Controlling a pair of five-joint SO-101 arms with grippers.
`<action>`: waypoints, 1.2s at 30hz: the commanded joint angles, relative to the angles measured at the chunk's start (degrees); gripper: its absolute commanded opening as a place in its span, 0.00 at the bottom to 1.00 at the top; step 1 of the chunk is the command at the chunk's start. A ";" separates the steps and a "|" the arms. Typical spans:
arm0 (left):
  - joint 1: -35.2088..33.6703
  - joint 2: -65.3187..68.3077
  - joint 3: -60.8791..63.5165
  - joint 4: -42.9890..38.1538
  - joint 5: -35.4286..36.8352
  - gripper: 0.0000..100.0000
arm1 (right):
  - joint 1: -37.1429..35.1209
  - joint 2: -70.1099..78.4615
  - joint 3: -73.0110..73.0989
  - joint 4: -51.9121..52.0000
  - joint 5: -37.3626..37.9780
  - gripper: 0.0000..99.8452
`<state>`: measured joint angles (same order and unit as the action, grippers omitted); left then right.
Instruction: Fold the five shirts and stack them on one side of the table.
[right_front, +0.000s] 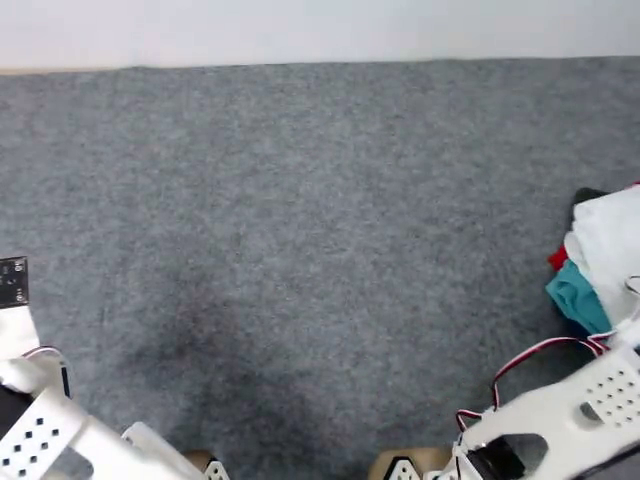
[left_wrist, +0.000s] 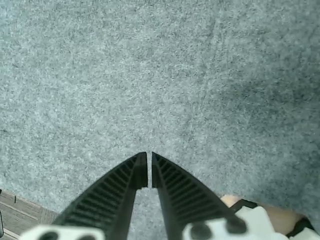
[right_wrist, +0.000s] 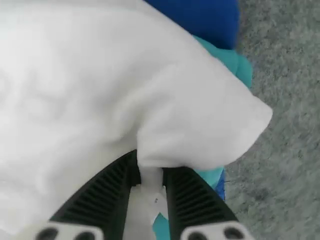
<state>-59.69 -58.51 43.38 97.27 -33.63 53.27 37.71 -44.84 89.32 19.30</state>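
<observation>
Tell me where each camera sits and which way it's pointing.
High view: fixed overhead, looking down on the grey mat; an arm at each lower corner, shirt pile at the right edge.
Left wrist view: on the left arm, looking past the shut left gripper at the grey mat.
Right wrist view: on the right arm, looking past the right gripper, shut on the white shirt.
Shared: the white shirt and a teal shirt appear in high and right wrist views.
</observation>
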 joint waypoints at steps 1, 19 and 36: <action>0.09 -0.79 -0.31 -0.62 -0.44 0.03 | 0.48 -0.75 -1.67 -0.92 6.77 0.01; 5.54 -0.79 1.63 -0.88 -0.26 0.03 | -4.35 -25.36 -1.67 12.70 6.24 0.39; 5.54 -0.79 1.54 -0.97 -0.44 0.03 | -8.31 -5.49 0.26 13.49 5.80 0.01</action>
<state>-54.59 -58.51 45.67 97.27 -33.63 45.27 31.82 -44.75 100.40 26.15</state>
